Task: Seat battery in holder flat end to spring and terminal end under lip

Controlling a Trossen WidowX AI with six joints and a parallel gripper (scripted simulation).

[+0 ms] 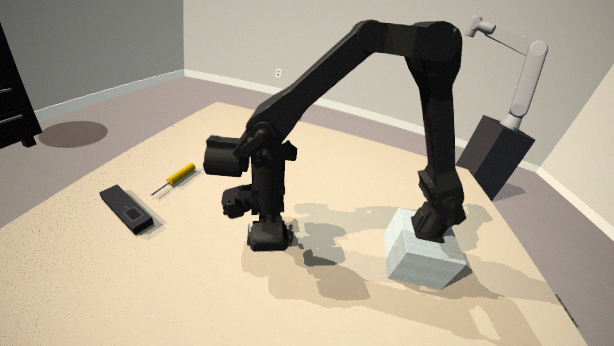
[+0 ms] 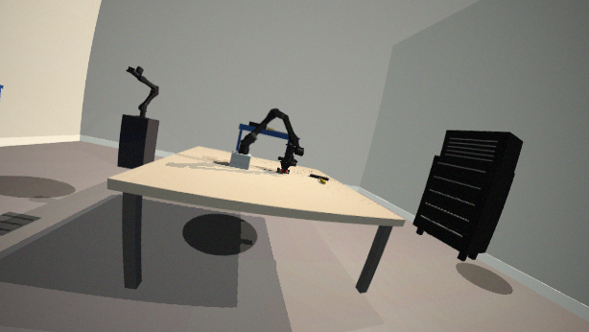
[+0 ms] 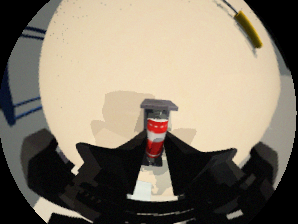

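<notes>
My gripper (image 1: 268, 239) (image 2: 285, 169) (image 3: 154, 132) points down at the middle of the table, close to its top, and is shut on the battery (image 3: 156, 137). The battery is a red and white cylinder that sticks out from between the fingers, away from the wrist camera. A small dark grey block (image 3: 160, 104), which looks like the holder, shows right at the battery's far end in the wrist view. I cannot tell whether the battery touches it. In the top view the gripper body hides both the battery and that block.
A black flat box with a small window (image 1: 125, 209) (image 2: 320, 178) and a yellow-handled screwdriver (image 1: 176, 178) (image 3: 248, 27) lie to the left of the gripper. The arm's base stands on a pale grey block (image 1: 422, 257) (image 2: 240, 160) at the right.
</notes>
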